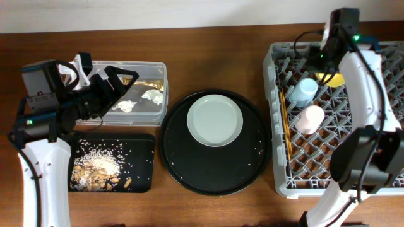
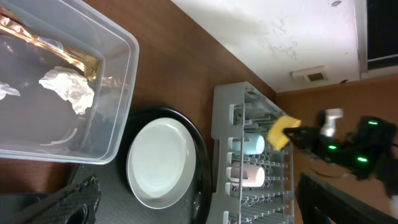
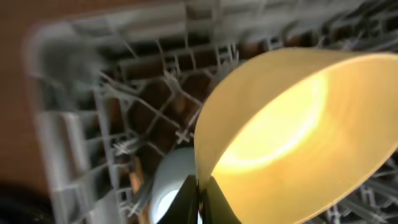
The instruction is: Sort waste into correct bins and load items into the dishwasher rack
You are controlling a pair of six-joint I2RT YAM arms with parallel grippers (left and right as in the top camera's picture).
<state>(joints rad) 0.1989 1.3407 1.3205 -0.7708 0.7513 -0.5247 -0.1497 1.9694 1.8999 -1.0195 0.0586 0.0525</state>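
Pinching yellow bowl [image 3: 292, 124] rim, right gripper [image 3: 200, 186], wrist-only

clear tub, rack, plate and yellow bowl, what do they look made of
clear tub: transparent glossy plastic; the contents show through its walls.
rack: matte grey moulded plastic, going by the thin lattice.
plate: pale, smooth, glossy; ceramic or melamine, cannot tell.
yellow bowl: thin-rimmed, bright sheen inside; likely plastic.
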